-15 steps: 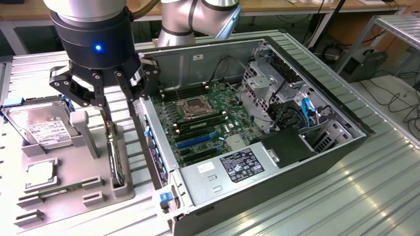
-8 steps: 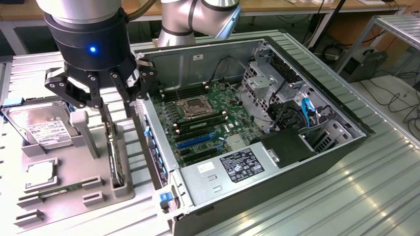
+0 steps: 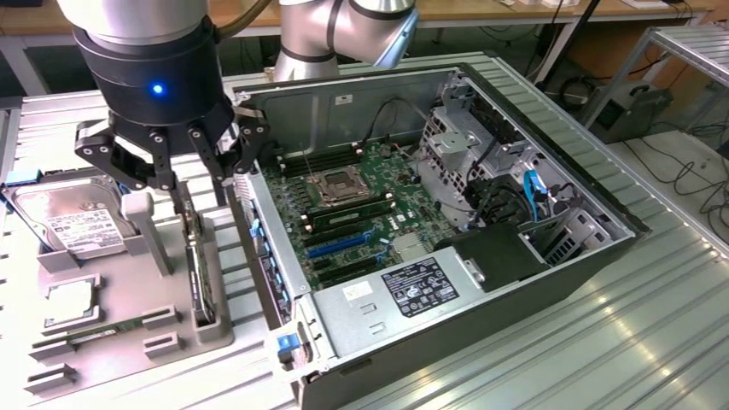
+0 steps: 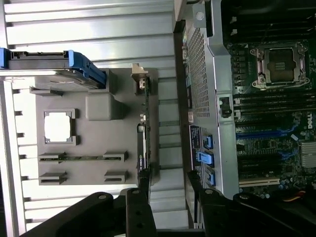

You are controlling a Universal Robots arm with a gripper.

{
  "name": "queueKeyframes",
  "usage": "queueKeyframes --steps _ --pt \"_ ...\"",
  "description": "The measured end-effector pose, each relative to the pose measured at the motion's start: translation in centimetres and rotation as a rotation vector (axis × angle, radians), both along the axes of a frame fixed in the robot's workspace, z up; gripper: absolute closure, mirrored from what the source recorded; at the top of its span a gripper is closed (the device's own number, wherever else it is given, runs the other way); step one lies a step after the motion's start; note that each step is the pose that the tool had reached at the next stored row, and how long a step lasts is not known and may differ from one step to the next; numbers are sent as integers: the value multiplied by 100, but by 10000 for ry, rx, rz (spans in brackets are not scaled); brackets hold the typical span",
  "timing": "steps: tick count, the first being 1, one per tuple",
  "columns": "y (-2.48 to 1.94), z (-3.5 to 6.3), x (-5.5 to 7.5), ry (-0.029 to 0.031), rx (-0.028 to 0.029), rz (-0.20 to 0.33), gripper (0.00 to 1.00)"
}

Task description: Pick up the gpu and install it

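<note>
The gpu stands on its long edge in a slot of the grey holder, to the exterior view's left of the open computer case. In the wrist view the gpu shows edge-on as a thin dark strip with its silver bracket at one end. My gripper hangs just above the card, open, with nothing between its fingers. Seen from the wrist, the gripper has one finger in line with the card's end and the other over the rear edge of the case.
The holder also carries a hard drive, a square processor and a narrow memory stick. The case's motherboard lies exposed, with blue expansion slots. The case's rear wall stands close beside the card.
</note>
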State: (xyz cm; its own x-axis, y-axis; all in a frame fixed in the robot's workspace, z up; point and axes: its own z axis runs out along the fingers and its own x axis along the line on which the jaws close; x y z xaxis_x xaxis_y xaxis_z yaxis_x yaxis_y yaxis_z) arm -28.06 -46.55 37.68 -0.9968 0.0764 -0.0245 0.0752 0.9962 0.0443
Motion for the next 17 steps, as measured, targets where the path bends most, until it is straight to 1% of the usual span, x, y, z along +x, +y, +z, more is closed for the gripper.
queueKeyframes --steps 17 --pt "0 -68 -188 -1 1 -3 58"
